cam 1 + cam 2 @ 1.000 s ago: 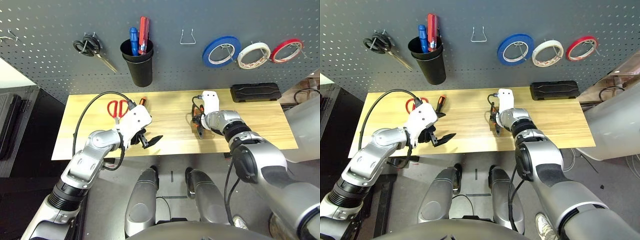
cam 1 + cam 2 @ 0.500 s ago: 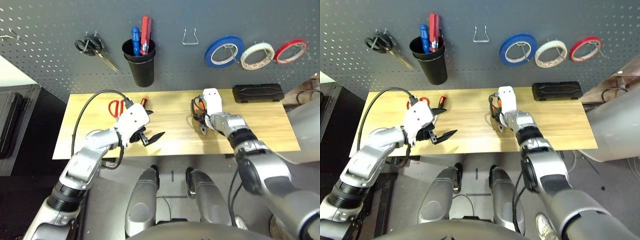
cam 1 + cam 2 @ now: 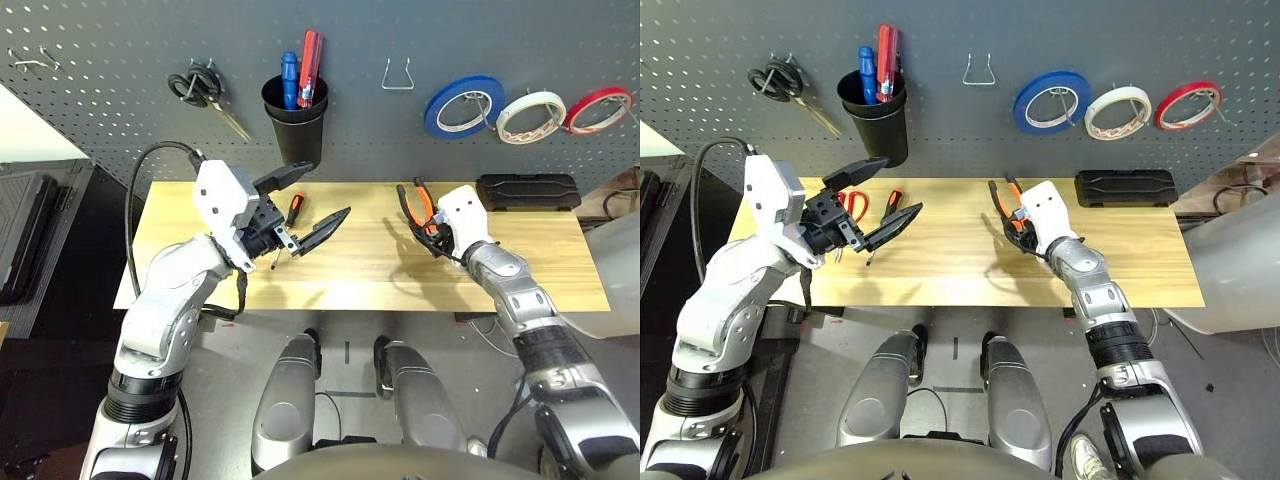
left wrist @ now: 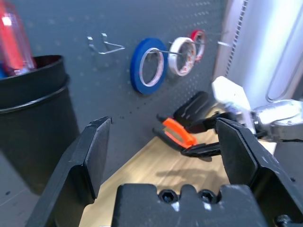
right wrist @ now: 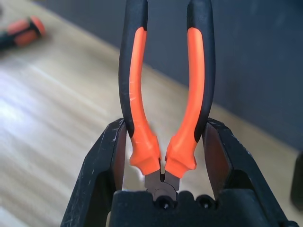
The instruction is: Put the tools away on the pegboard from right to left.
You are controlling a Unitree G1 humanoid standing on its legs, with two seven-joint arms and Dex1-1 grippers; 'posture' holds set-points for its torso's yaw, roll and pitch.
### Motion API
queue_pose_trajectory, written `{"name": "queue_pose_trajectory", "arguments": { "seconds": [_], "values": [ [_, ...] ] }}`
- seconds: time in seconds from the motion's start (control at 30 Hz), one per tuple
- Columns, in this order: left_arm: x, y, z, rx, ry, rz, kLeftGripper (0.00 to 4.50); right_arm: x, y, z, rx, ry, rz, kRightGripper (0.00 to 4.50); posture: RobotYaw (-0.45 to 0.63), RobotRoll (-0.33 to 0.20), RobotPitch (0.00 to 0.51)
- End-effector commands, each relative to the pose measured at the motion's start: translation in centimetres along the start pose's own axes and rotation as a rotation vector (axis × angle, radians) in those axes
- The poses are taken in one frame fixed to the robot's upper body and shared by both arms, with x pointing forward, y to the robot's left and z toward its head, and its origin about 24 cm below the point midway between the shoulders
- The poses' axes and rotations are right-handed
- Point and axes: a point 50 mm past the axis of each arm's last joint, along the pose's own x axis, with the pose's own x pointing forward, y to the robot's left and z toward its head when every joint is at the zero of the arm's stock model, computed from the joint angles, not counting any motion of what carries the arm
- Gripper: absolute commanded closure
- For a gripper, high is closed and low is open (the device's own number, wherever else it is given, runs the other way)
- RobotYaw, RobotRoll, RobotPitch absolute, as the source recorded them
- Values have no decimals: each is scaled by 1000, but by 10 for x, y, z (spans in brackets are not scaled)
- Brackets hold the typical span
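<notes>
Orange-handled pliers [image 5: 163, 99] sit clamped near the pivot in my right gripper [image 3: 437, 232], lifted off the table [image 3: 520, 270]. Left gripper [image 3: 300, 205] hangs wide apart, empty. Risk: handles swing during transfer and miss the hook [image 3: 397, 75] on the pegboard [image 3: 120, 110].

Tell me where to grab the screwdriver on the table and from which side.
Grip the screwdriver by its orange-and-black handle, from straight above, closing across it. It lies flat on the table, handle toward the pegboard, and the shaft is too thin. The open left tool is nearest.
</notes>
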Motion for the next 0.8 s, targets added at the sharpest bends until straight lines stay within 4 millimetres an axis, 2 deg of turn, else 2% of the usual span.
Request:
{"name": "queue_pose_trajectory", "arguments": {
  "seconds": [0.03, 0.23, 0.53, 0.8],
  "values": [
    [-1, -1, 10, -5, -54, 13, 0, -9, -7, 33, -81, -181, -28, 1924, 302, 0, 232],
    [0, 4, 18, -13, -92, 32, 0, -15, -14, 68, -127, -343, -87, 1924, 285, 0, 222],
    [2, 11, 18, -3, -85, 22, 0, -22, -25, 108, -163, -519, -178, 1924, 245, 0, 219],
    [3, 14, 16, 3, -70, 5, 0, -18, -21, 142, -171, -688, -236, 1924, 231, 0, 211]
  ]
}}
